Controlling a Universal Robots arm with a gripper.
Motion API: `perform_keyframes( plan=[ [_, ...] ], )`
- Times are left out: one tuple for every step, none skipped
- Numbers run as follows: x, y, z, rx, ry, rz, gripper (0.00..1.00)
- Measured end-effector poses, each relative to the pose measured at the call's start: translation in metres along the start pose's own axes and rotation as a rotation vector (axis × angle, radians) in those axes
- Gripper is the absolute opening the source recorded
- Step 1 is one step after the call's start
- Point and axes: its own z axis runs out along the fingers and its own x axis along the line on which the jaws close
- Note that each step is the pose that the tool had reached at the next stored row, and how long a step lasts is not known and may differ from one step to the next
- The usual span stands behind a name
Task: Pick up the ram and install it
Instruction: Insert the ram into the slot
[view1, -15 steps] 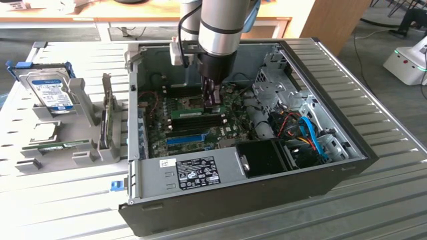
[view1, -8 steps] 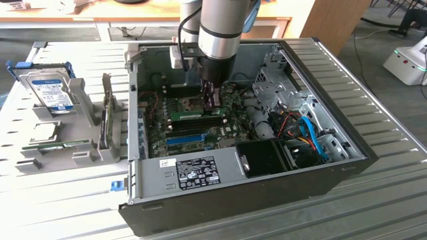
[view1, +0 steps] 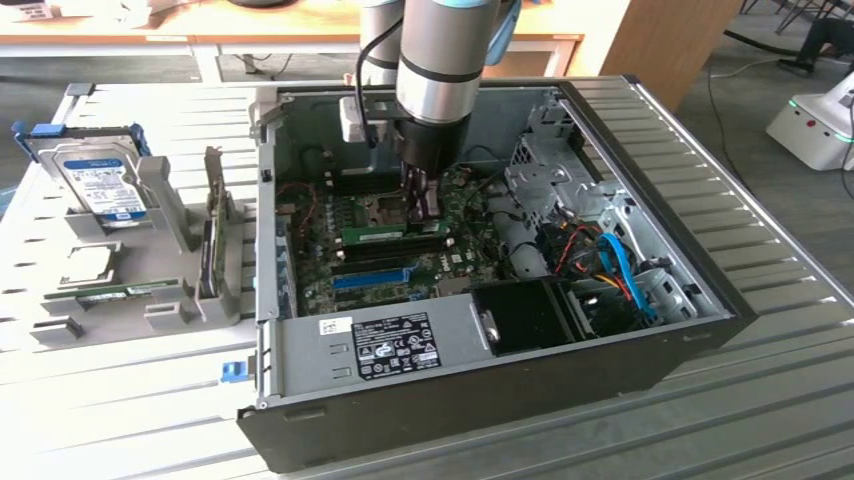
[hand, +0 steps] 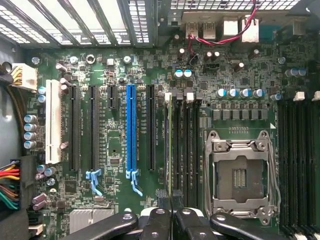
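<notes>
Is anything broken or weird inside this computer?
Nothing looks broken, spilled or crooked. One odd thing is the processor socket on the motherboard: it sits bare, with no chip in it.

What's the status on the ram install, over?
Fingers shut on the ram. Ram on edge at the memory slots beside the CPU socket; seated or not, cannot tell. Nothing visibly blocking.

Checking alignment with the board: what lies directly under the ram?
A black memory slot on the green motherboard, beside empty matching slots. The ram, seen edge-on, covers that slot's contacts.
</notes>
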Motion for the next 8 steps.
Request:
perform_keyframes(
  plan=[
    [0.0,0.0,0.0,0.0,0.0,0.0,0.12],
    [0.0,0.0,0.0,0.0,0.0,0.0,0.12],
    [-0.0001,0.0,0.0001,0.0001,-0.0002,0.0,0.12],
    [0.0,0.0,0.0001,0.0001,-0.0003,0.0,0.12],
    [0.0,-0.0002,0.0001,0.0001,-0.0002,0.0,0.12],
    [-0.0001,-0.0008,0.0002,0.0001,-0.0003,0.0,0.12],
    [-0.0001,-0.0017,0.0002,0.0002,-0.0004,0.0,0.12],
    [-0.0001,-0.0028,0.0001,0.0002,-0.0003,0.0,0.12]
  ],
)
